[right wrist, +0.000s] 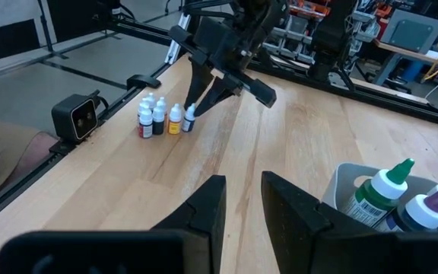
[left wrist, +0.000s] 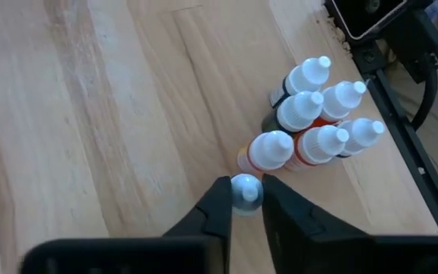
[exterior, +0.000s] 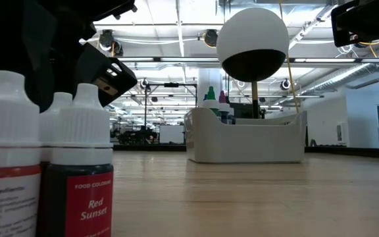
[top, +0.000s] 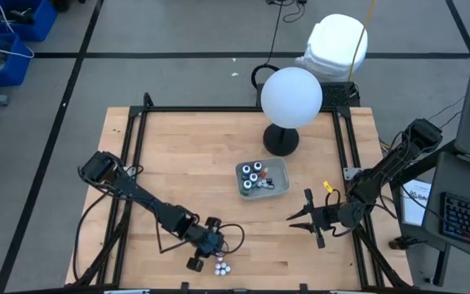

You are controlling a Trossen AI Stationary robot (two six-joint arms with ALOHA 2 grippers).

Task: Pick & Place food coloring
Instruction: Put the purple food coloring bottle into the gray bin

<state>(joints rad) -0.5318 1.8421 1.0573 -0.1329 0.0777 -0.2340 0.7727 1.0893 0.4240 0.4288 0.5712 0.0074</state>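
Left gripper [left wrist: 244, 199], near the front edge of the wooden table [top: 186, 171], is closing its two dark fingers [left wrist: 213, 209] on the white cap of one small food coloring bottle [left wrist: 245, 190]; the fingers are standing narrowly apart with the cap between them and touching both. Just beyond the gripped bottle, a cluster of food coloring bottles [left wrist: 318, 114] is standing upright, white caps touching or nearly touching one another; the nearest has an orange-yellow body, two behind it are showing red, and the others are dark. In the low view the same cluster is filling the foreground, one dark bottle [exterior: 79, 191] carrying a red label reading "Red Sunset", with the left gripper's body hanging directly above the caps. In the high view the cluster is appearing as a few white dots [top: 222, 264] immediately beside the left gripper [top: 208, 249].

Farther from the left gripper, toward the table's middle, an opaque light-grey rectangular tray [top: 282, 188] is holding several more bottles [top: 255, 173], seen from above as dark rounds with pale centres. Beyond the tray, a lamp with a white globe [top: 291, 96] is standing on a black round base [top: 281, 140].

Right gripper [top: 303, 219] is hovering over the table beside the tray, holding nothing, its fingers [right wrist: 207, 205] parted by a narrow gap. In its wrist view, the tray wall [right wrist: 341, 186] and two larger bottles with green and purple tips [right wrist: 386, 190] are lying close by.
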